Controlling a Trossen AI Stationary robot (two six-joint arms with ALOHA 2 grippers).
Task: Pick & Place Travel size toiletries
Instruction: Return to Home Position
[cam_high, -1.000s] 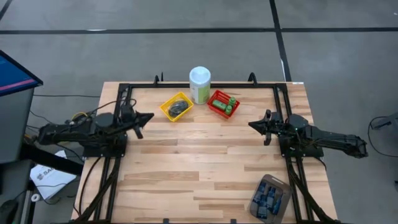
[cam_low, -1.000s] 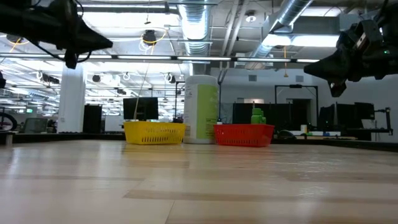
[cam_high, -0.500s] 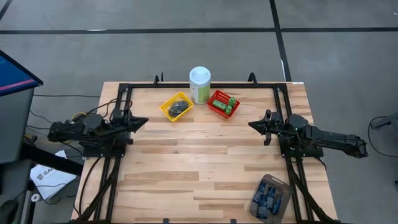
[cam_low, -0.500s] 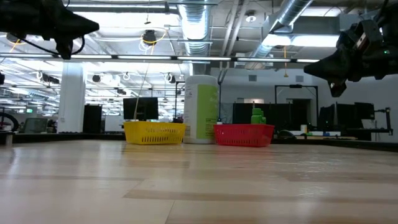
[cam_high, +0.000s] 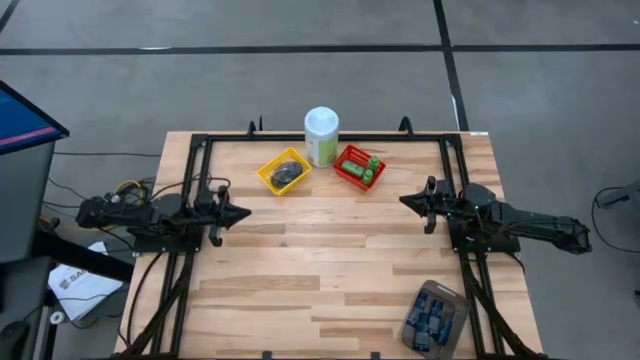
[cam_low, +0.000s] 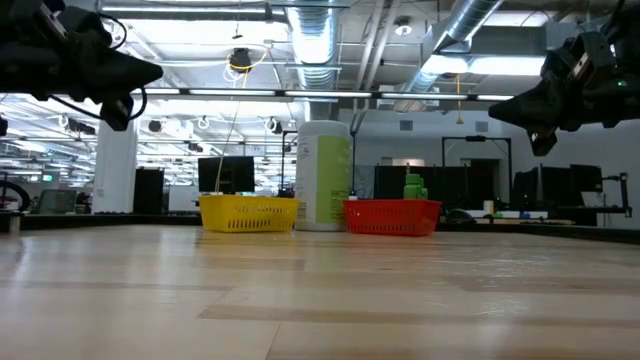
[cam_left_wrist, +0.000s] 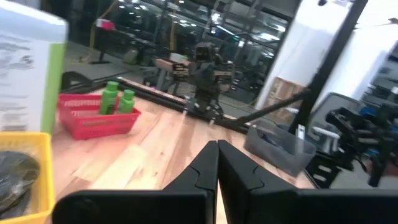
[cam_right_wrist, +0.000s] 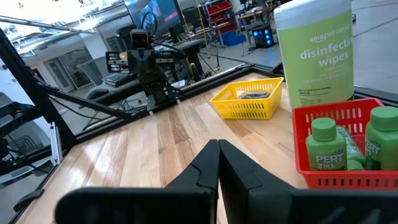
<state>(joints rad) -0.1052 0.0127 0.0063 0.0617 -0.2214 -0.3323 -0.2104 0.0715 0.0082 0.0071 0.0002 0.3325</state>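
Observation:
Short green bottles (cam_high: 372, 165) stand in a red basket (cam_high: 352, 170) at the table's far middle; they also show in the right wrist view (cam_right_wrist: 323, 146). Dark clear-wrapped bundles (cam_high: 287, 173) lie in a yellow basket (cam_high: 270, 178) beside it. Flat navy tubes (cam_high: 433, 315) lie in a grey container (cam_high: 420, 332) at the near right. My left gripper (cam_high: 246, 212) is shut and empty above the table's left side. My right gripper (cam_high: 403, 199) is shut and empty above the right side. Both hang well clear of the tabletop.
A tall pale green wipes canister with a white lid (cam_high: 321, 136) stands between the two baskets at the far edge. A black frame (cam_high: 200, 150) runs along the table's far, left and right sides. Bare wood (cam_high: 320, 250) lies between the arms.
My left gripper has swung toward the table's near edge and come down a little, staying shut and empty.

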